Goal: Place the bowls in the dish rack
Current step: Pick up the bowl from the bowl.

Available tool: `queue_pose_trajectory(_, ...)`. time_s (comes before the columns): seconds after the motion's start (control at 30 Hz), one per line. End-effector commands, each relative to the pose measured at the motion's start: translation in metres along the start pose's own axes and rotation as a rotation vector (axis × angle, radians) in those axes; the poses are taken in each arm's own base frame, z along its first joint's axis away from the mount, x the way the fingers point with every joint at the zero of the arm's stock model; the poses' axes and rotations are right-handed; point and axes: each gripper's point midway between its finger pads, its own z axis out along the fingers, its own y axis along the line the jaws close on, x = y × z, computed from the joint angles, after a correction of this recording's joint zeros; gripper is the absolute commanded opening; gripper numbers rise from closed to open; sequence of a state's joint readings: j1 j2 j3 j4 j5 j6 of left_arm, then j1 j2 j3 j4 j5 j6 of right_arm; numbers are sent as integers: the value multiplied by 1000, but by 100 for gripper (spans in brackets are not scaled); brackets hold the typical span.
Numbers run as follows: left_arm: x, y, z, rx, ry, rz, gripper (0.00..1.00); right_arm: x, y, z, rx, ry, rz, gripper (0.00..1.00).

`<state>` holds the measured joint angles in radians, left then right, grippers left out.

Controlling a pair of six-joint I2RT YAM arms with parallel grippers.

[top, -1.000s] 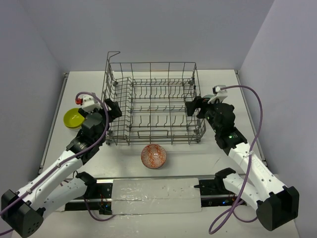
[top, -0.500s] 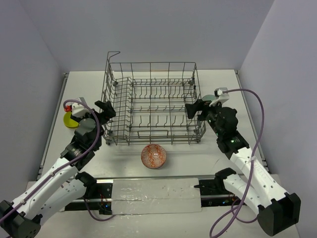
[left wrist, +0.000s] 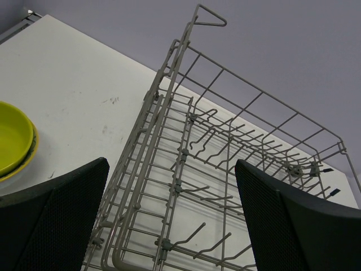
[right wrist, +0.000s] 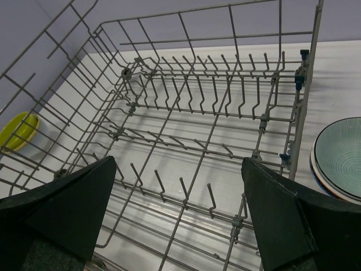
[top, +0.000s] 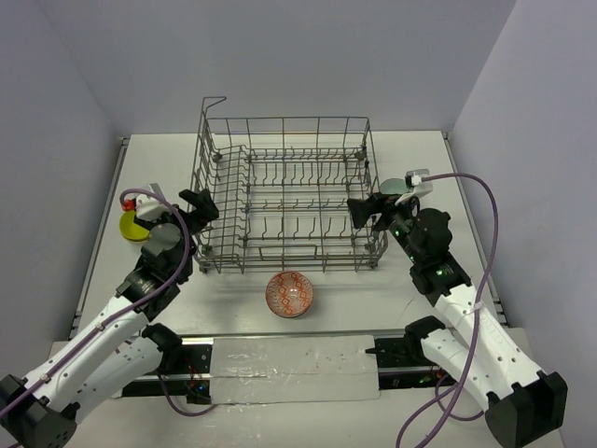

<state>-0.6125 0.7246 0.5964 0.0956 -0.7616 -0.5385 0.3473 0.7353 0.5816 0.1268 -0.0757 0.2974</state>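
The dish rack (top: pixel 203 168), a grey wire basket with rows of tines, stands mid-table with no bowl in it. A red-white patterned bowl (top: pixel 290 293) sits on the table in front of it. A lime bowl (top: pixel 131 228) lies left of the rack, stacked on a yellow one and partly hidden by my left arm. My left gripper (top: pixel 198 207) is open at the rack's near-left corner, holding nothing. My right gripper (top: pixel 367 209) is open at the rack's right wall, also holding nothing. In the right wrist view, a blue-striped bowl (right wrist: pixel 338 158) sits just outside the rack (right wrist: pixel 186 113).
The table's side rails run along both edges, and purple walls close in left, right and behind. A white strip lies along the near edge between the arm bases. In the left wrist view, the rack's raised corner loop (left wrist: pixel 210 16) stands high.
My left arm drew back and turned, so its gripper now sits at the rack's near-left corner. My right gripper turned slightly at the rack wall. Both stayed open.
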Motion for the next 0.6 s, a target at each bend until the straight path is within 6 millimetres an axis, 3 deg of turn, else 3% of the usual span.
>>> queue_pose_trajectory(0.0,-9,0,3,-24,-36,11,99,-7,10,5,-52,-19,-18,100)
queue_pose_trajectory(0.2,-24,19,5,-183,-49,41,99,-9,8,10,-38,-25,-19,100)
queue_pose_trajectory(0.4,-59,13,2,-147,-108,-5,99,-1,1,17,-13,-3,-16,100)
queue_pose_trajectory(0.57,-94,6,3,-172,-118,65,99,3,1,14,-6,12,-6,100)
